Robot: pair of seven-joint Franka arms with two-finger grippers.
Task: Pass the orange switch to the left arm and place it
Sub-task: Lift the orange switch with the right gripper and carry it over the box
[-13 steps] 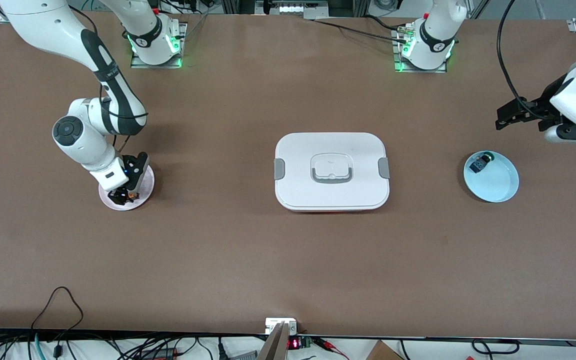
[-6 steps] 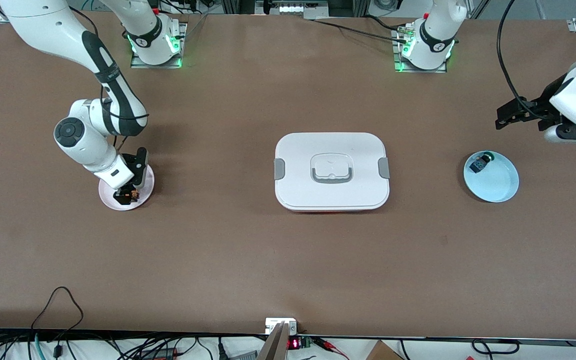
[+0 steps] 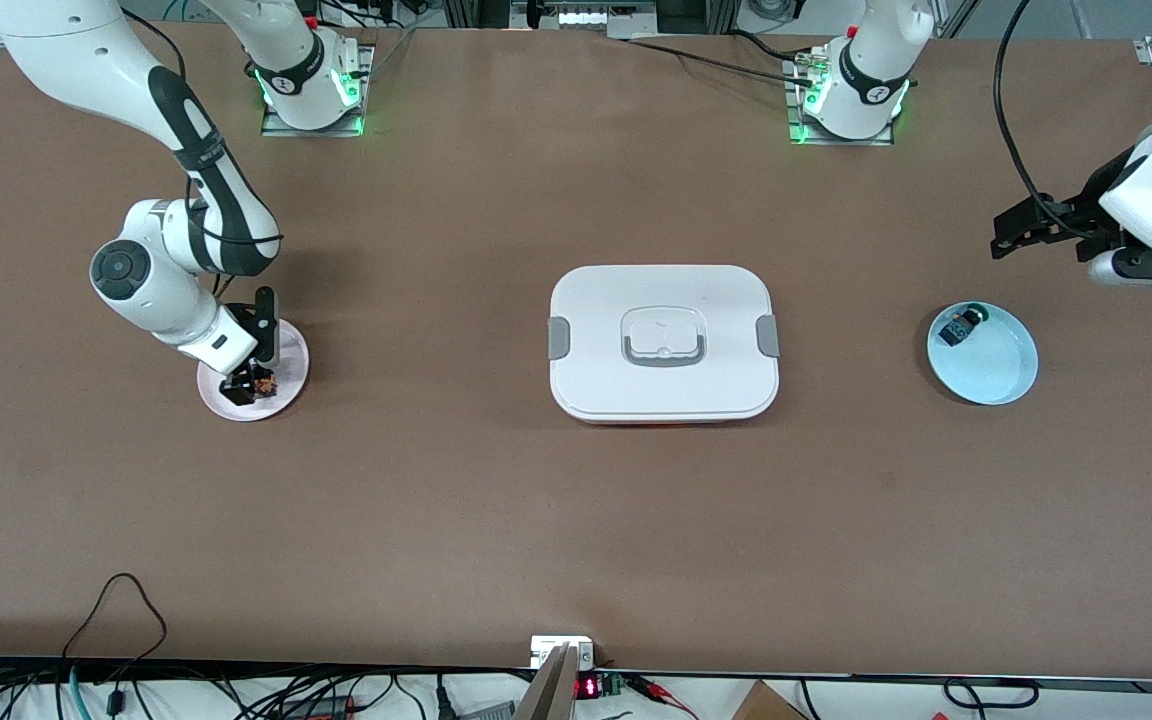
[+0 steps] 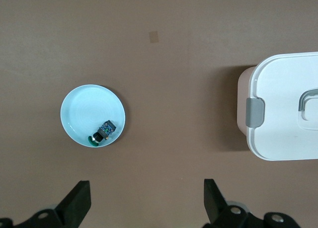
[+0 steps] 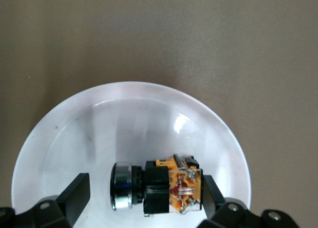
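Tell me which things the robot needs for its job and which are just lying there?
Needed:
- orange switch on the pink plate
- right gripper, open over it
- left gripper, open, waiting
- box, to be avoided

Just lying there:
- black-blue component
- blue plate under it

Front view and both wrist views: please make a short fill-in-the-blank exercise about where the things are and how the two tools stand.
1. The orange switch lies on the ____ plate.
2. The right tool is down at that switch, its fingers ____.
3. The box stands between the two ____.
4. The open left tool waits above the table near the ____ plate.

Missing words: pink; open; plates; blue
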